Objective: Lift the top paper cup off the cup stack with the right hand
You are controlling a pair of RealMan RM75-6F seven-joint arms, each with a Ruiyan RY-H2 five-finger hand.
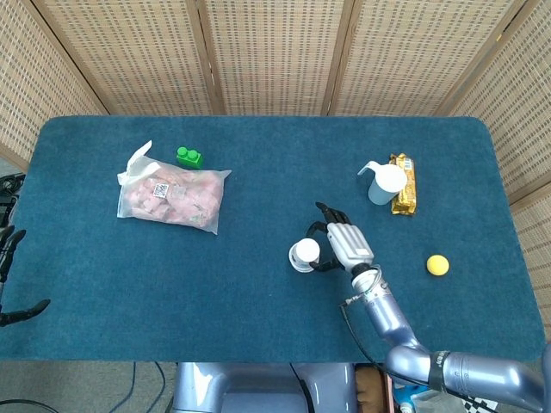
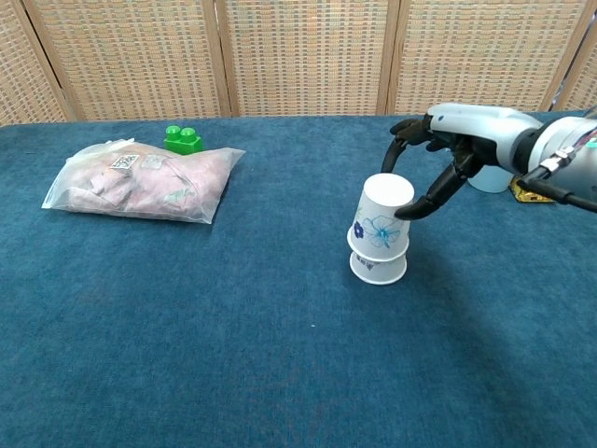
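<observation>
left hand [image 1: 10, 275]: mostly cut off at frame edge | snack bar [image 2: 525, 192]: largely hidden behind right arm [image 2: 560, 159]

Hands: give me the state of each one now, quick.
Right hand: pinching the top paper cup, lifted partly off the cup stack.
Left hand: only dark fingertips at the head view's edge; cannot be told.
</observation>
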